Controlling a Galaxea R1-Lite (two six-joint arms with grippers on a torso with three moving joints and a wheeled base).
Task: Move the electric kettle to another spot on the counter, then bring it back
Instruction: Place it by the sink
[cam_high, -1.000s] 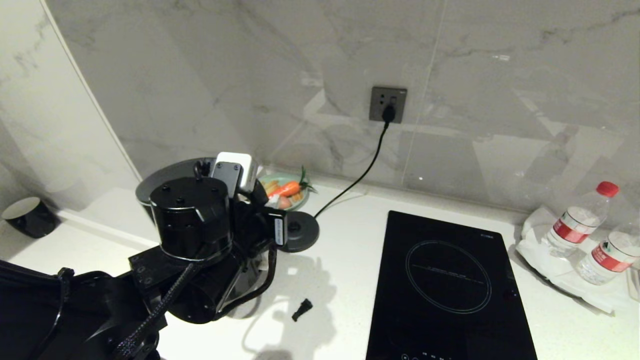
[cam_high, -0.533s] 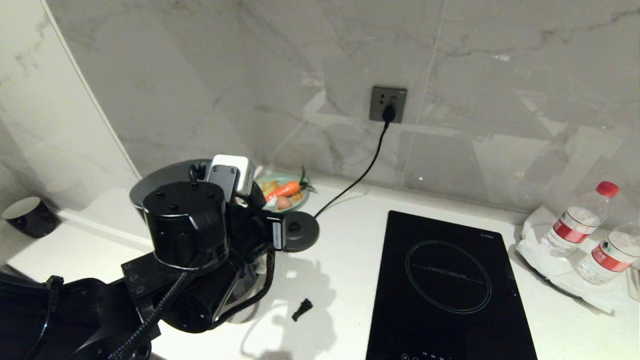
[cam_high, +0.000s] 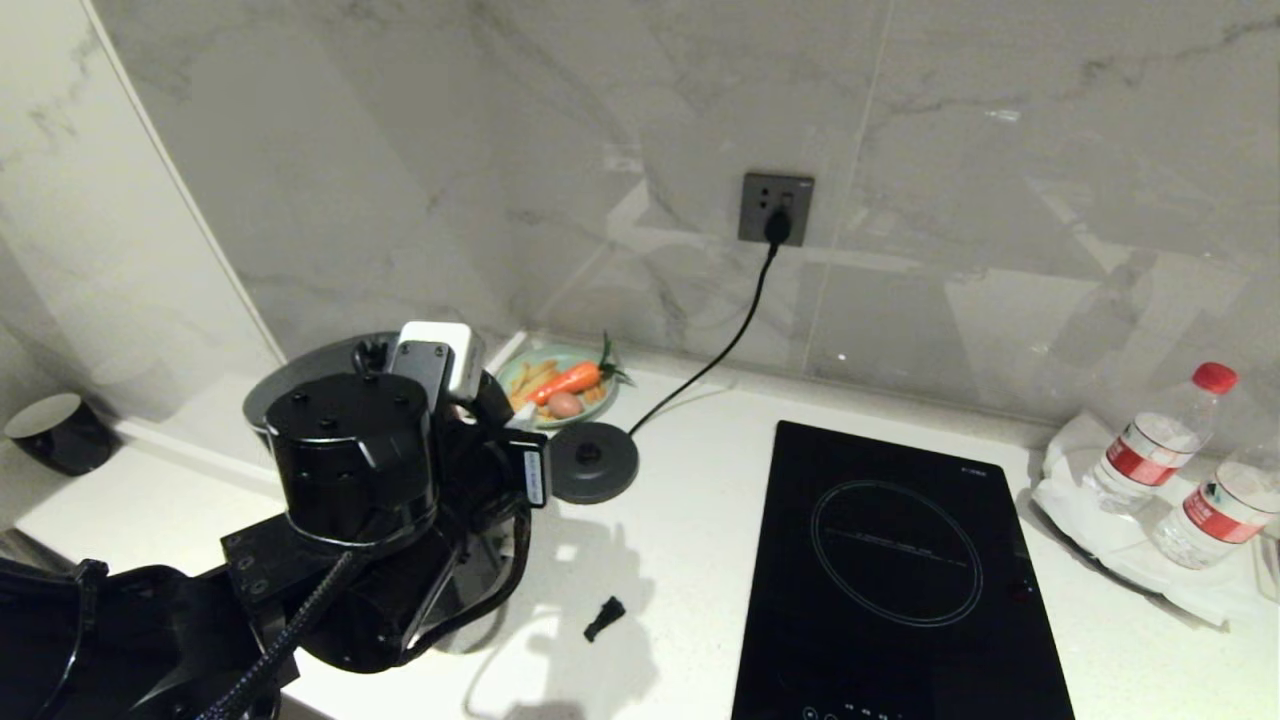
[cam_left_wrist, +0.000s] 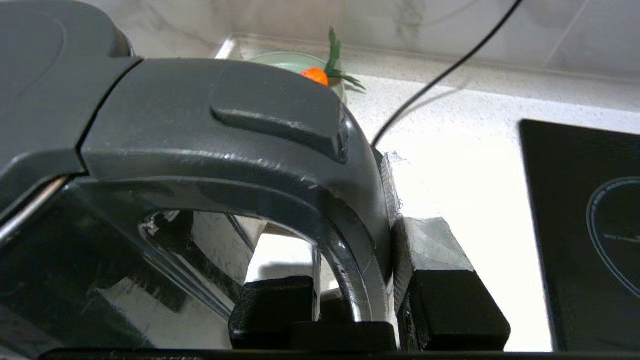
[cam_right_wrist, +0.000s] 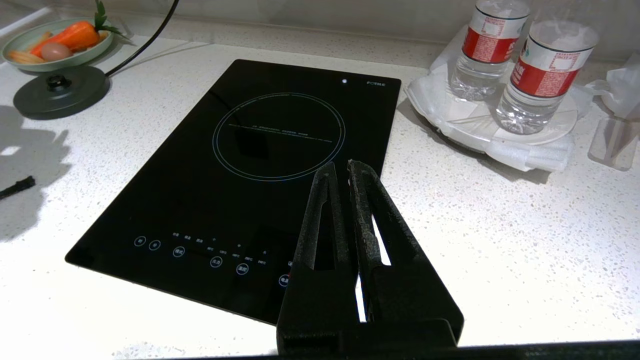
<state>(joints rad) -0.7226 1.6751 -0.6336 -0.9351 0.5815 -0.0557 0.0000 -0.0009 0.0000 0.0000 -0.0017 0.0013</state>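
The electric kettle (cam_left_wrist: 225, 125) fills the left wrist view, showing its dark-grey lid and loop handle. My left gripper (cam_left_wrist: 360, 285) is shut on the handle, one finger inside the loop and one padded finger (cam_left_wrist: 430, 250) outside. In the head view only the lid's grey rim (cam_high: 280, 385) shows behind my left arm (cam_high: 350, 470), left of the round base disc (cam_high: 593, 462) on the white counter (cam_high: 680, 560). The kettle's bottom is hidden. My right gripper (cam_right_wrist: 340, 167) is shut with nothing in it, near the cooktop's front right corner.
A green bowl (cam_high: 560, 385) with a carrot stands behind the base disc, whose cord runs to the wall socket (cam_high: 776, 208). Black cooktop (cam_high: 900, 570) lies right of centre, with water bottles (cam_high: 1160, 440) on a tray at far right. Black cup (cam_high: 60, 432) far left; small black piece (cam_high: 604, 618) on the counter.
My left arm has carried the kettle leftward, away from the base disc, which now shows whole. The right arm has not moved.
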